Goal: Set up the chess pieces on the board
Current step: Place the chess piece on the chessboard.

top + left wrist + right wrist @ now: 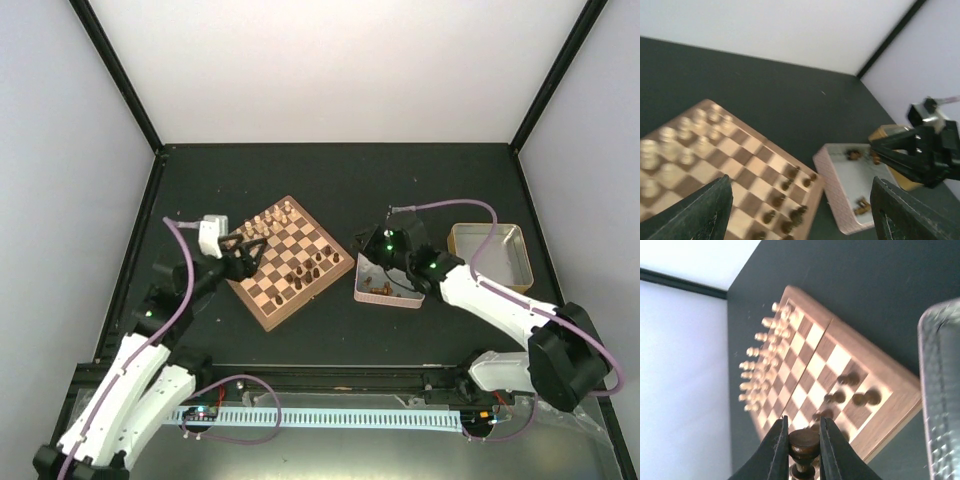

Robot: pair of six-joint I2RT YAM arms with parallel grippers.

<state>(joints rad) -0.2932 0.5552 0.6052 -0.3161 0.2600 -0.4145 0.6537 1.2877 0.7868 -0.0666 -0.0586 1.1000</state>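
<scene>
The board lies left of centre, turned like a diamond. Several dark brown chess pieces stand near its right corner, also in the left wrist view and in the right wrist view. My right gripper hovers between the board and a pink tray. Its fingers are shut on one dark chess piece, gripped by the round head. My left gripper hangs over the board's left part, open and empty, its gripper spread wide. More dark pieces lie in the tray.
The pale pink tray sits right of the board. A silvery rectangular tin stands farther right. Cream pieces fill the board's far-left rows. Black frame posts mark the table's back corners.
</scene>
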